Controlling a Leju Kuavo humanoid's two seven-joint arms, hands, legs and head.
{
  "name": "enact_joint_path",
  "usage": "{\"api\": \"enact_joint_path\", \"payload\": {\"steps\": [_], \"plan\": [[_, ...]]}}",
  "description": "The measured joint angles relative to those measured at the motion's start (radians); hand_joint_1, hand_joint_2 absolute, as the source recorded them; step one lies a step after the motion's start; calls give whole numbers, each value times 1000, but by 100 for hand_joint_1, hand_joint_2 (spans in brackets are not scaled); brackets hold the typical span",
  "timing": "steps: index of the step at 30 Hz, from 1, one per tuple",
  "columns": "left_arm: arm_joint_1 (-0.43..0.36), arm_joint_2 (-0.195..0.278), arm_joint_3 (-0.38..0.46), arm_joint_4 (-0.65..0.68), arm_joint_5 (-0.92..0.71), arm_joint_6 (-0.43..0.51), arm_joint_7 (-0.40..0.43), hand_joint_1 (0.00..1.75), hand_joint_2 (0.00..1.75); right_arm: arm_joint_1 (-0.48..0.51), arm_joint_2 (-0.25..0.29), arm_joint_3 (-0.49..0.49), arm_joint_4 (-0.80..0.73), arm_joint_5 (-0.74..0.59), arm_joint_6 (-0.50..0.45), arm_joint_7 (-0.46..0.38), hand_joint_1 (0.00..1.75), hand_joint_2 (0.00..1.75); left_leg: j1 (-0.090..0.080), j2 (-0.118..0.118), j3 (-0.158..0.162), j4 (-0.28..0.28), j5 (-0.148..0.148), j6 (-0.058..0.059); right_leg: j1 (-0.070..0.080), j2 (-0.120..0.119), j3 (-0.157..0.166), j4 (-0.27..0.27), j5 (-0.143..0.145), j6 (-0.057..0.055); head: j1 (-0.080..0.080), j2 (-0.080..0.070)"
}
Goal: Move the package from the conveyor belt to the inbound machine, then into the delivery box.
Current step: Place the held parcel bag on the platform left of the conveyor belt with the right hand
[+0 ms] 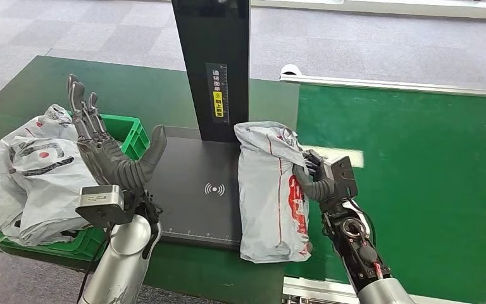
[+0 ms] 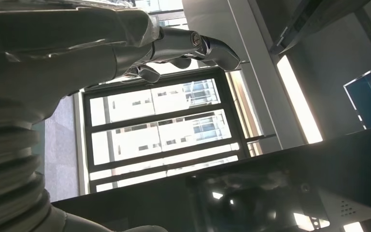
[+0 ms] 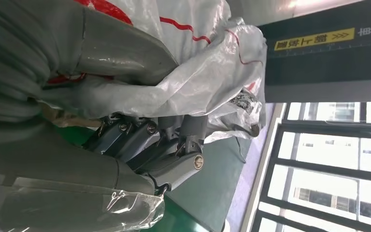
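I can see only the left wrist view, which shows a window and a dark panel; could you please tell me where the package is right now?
Observer: The package lies at the right edge of the black scanner plate, partly over the green belt.
Operator: Thank you. Is either hand on it?
Observer: Yes, the right hand grips its right side, bunching the plastic.
Operator: And the left hand?
Observer: The left hand is raised, fingers spread, holding nothing, in front of the green box of bags.

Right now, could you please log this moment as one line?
right hand grips package | package on inbound machine | left hand raised, holding nothing | delivery box holds bags
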Motion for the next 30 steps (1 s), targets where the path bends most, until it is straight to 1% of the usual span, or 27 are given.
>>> {"api": "enact_joint_path", "payload": {"steps": [2, 10, 14, 15, 18, 19, 22, 24, 26, 30], "plan": [[0, 0, -4, 1, 3, 0, 0, 0, 175, 5, 1, 2, 1, -9, 15, 2, 175, 175, 0, 0, 0, 0, 0, 0, 0, 0, 0, 0, 0, 0, 0, 0], [0, 0, -15, 6, 8, 0, 0, 0, 175, 23, 4, 11, 1, -4, 11, 2, 175, 175, 0, 0, 0, 0, 0, 0, 0, 0, 0, 0, 0, 0, 0, 0], [-1, 0, -21, 10, 23, 0, 0, 0, 175, 28, 4, 12, 1, -32, 49, 24, 175, 175, 0, 0, 0, 0, 0, 0, 0, 0, 0, 0, 0, 0, 0, 0], [-1, 0, -25, 12, 32, 0, 0, 0, 175, 31, 4, 13, 1, -39, 59, 30, 141, 175, 0, 0, 0, 0, 0, 0, 0, 0, 0, 0, 0, 0, 0, 0], [-1, 3, -35, 18, 56, 0, 0, 0, 175, 38, 3, 18, 1, -43, 70, 42, 10, 175, 0, 0, 0, 0, 0, 0, 0, 0, 0, 0, 0, 0, 0, 0], [-1, 4, -38, 19, 62, 0, 0, 0, 175, 39, 3, 20, 1, -44, 72, 46, 0, 175, 0, 0, 0, 0, 0, 0, 0, 0, 0, 0, 0, 0, 0, 0], [-5, 10, -52, 26, 103, -3, 0, 0, 175, 39, 2, 26, 1, -52, 70, 62, 0, 175, 0, 0, 0, 0, 0, 0, 0, 0, 0, 0, 0, 0, 0, 0], [-12, 16, -67, 42, 143, -35, 0, 0, 175, 38, 2, 28, 1, -61, 63, 67, 0, 175, 0, 0, 0, 0, 0, 0, 0, 0, 0, 0, 0, 0, 0, 0], [-23, 21, -79, 79, 180, -125, 0, 0, 175, 37, 2, 29, 1, -74, 61, 71, 0, 175, 0, 0, 0, 0, 0, 0, 0, 0, 0, 0, 0, 0, 0, 0], [-45, 15, -89, 207, 191, -400, 4, 0, 175, 28, 2, 30, 7, -111, 99, 85, 0, 175, 0, 1, 0, 0, 0, 0, 0, 0, 0, 0, 0, 0, 0, 0]]}}
